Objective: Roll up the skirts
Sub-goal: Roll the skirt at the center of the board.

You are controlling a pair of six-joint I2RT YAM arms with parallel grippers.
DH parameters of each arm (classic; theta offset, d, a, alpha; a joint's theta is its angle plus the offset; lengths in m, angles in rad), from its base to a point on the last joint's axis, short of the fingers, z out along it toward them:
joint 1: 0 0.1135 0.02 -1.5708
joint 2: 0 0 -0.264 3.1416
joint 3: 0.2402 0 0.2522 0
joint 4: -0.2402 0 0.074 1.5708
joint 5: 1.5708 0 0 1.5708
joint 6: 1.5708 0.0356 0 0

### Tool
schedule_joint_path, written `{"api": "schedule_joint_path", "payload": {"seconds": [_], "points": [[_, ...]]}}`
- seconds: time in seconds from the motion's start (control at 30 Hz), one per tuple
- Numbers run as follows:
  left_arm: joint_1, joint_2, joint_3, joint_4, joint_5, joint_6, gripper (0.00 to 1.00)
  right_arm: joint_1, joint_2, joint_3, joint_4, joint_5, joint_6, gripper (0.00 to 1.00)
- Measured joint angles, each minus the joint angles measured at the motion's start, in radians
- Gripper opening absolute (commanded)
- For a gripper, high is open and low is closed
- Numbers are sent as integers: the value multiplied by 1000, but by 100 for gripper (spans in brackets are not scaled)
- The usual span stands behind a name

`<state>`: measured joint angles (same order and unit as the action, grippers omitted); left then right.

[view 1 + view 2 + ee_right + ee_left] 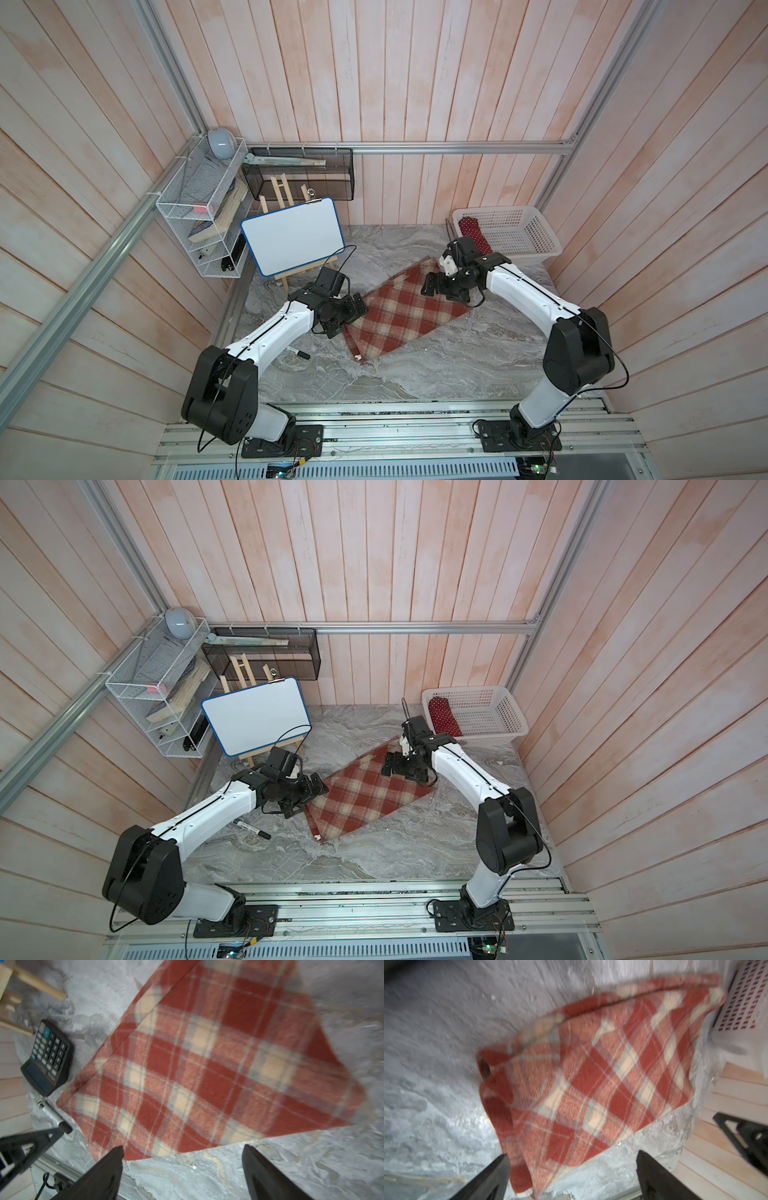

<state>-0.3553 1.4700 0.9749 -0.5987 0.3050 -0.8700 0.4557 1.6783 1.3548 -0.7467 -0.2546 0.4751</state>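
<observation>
Only the right wrist view showed a black calculator [48, 1057] just beside the skirt [207, 1068], with a marker [53, 1114] near it. Neither top view showed the calculator. The skirt lay flat and diagonal on the marble table [436, 374], between the two arms. It was woolly plaid in rust-red, cream and tan, with layered edges at one end in the left wrist view. Left gripper [573, 1154] jaws stood wide, holding nothing. Right gripper [184, 1147] was the same.
</observation>
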Motion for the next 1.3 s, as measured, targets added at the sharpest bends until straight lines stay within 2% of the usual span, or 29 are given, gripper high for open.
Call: {"api": "schedule_joint_path", "payload": {"seconds": [0.07,0.17,0.33,0.43,0.57,0.63,0.97,1.3], "points": [[47,16,-15,12,15,6,100,17,-20,-21,-13,13,2,86],[85,37,-18,2,30,32,100,72,-21,-2,-52,102,-34,86],[96,69,2,-35,43,99,100,295,-12,47,-71,217,-122,86],[107,91,0,-37,69,116,100,376,32,80,-86,243,-166,83],[134,87,-31,-10,89,121,96,429,133,147,-107,286,-214,82],[143,87,-41,0,98,126,89,453,163,165,-111,294,-228,82],[145,86,-172,109,146,146,87,469,173,232,-129,310,-221,82],[145,79,-208,241,135,146,79,451,173,234,-142,308,-214,82]]}}
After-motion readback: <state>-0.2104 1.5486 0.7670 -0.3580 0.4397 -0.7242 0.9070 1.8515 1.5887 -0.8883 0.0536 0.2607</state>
